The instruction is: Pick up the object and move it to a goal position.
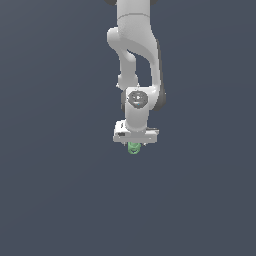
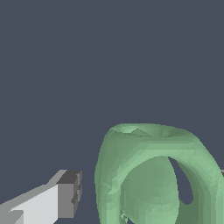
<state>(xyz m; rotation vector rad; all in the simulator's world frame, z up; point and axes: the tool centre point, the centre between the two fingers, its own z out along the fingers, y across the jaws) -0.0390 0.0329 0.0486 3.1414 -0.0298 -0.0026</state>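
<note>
arm (image 1: 135, 55) hangs straight down, claw (image 1: 134, 146) pointing downward, open around the green object (image 1: 133, 148).

The light-green ringed object (image 2: 153, 175) fills the close foreground, a small gap separating it from one grey-tipped finger (image 2: 65, 199).

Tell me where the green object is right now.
In the exterior view the green object sits near the frame's center, directly beneath the white tool. The wrist view shows it close up, beside one gray fingertip.
</note>
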